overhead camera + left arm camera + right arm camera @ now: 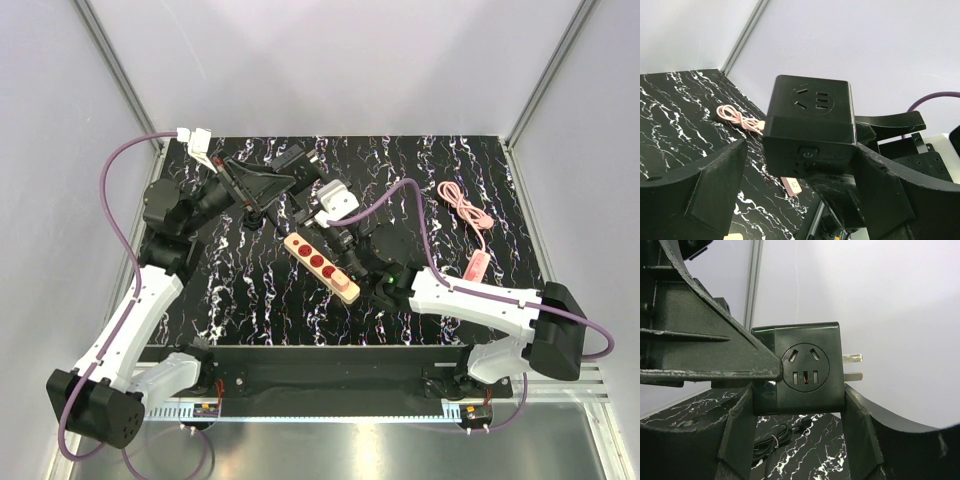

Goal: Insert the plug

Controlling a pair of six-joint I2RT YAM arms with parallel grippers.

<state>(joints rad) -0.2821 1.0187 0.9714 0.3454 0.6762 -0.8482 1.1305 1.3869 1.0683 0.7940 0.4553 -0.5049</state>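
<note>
I have the plug point(800, 370) up off the table point(420, 180), clenched in my right fingers point(860, 425) with its prongs free. My left fingers point(715, 185) straddle it unclosed, probably to re-grip and aim it at the power strip point(320, 262).

Black plug point(800, 370) in right end effector point(797, 412), metal prongs point(852, 358) rightward, above marbled table point(815, 455).
</note>
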